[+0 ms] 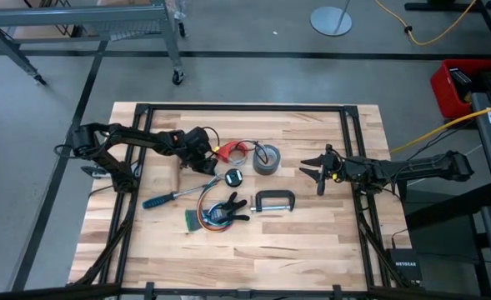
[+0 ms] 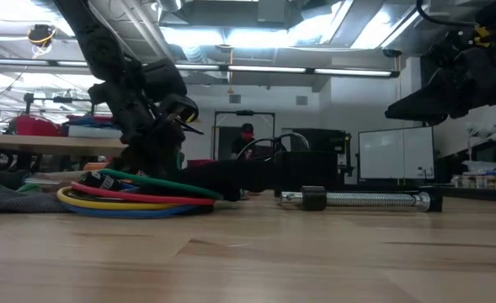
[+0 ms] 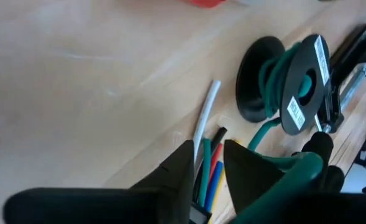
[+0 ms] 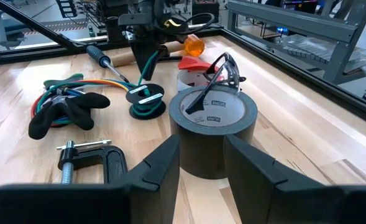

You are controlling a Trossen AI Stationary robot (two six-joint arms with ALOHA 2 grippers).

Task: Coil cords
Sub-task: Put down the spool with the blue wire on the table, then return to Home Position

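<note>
Left gripper [image 3: 209,168] fingers stand narrowly apart around coloured cords [image 3: 210,177]; right gripper [image 4: 201,163] fingers partly open, empty, tape roll [image 4: 214,127] just beyond.

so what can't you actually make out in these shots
- Left gripper: in the high view its fingertips are lost against the dark arm; whether they pinch the coloured cords cannot be told from the left wrist view.
- Cord bundle: in the high view a black glove covers part of it.
- Clamp: cut off by the right gripper in the right wrist view.
</note>
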